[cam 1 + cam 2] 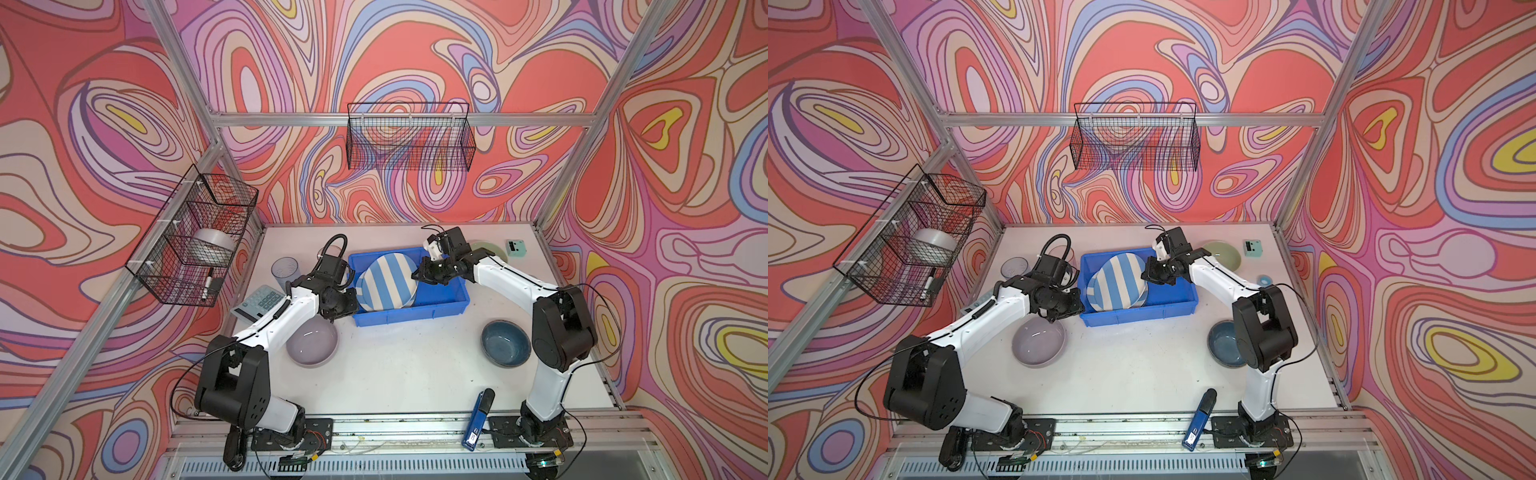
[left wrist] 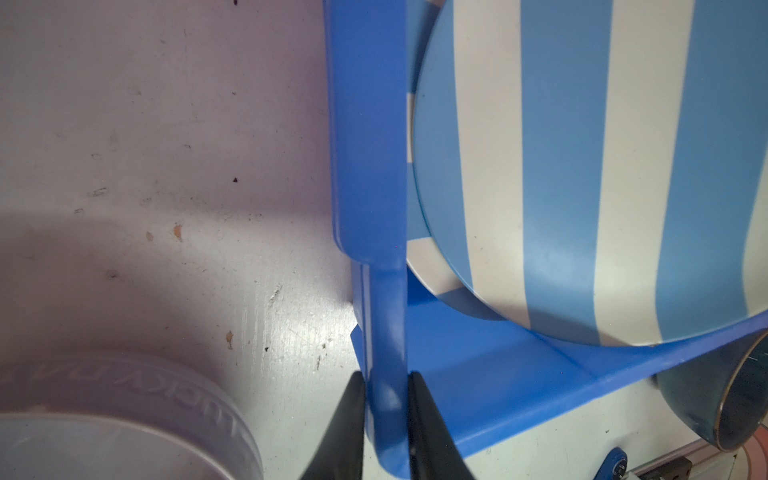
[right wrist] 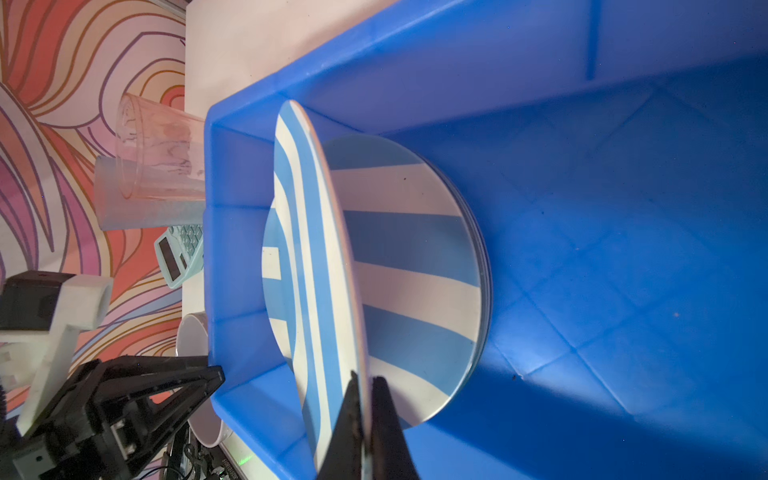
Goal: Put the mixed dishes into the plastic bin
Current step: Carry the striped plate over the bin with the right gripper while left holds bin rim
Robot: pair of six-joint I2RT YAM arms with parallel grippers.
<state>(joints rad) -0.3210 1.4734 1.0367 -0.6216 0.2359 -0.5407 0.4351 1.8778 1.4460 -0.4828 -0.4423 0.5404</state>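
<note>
Only in right wrist view: right claw (image 3: 365, 419) pinching rim of tilted blue-and-white striped plate (image 3: 316, 249), above second striped plate (image 3: 415, 257) lying flat in blue plastic bin (image 3: 623, 208). In both wrist views: left claw (image 2: 386, 415) clamped on bin wall. In both top views: bin mid-tabletop (image 1: 395, 374).

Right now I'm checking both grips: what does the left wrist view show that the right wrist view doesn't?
Only the left wrist view: a dark blue glazed bowl. Only the right wrist view: the right end effector pinching the rim of the tilted blue-and-white striped round plate, a translucent pink cup and a pale teal calculator. Both: the left end effector clamping the wall of the bright blue rectangular plastic bin, and that plate.
</note>
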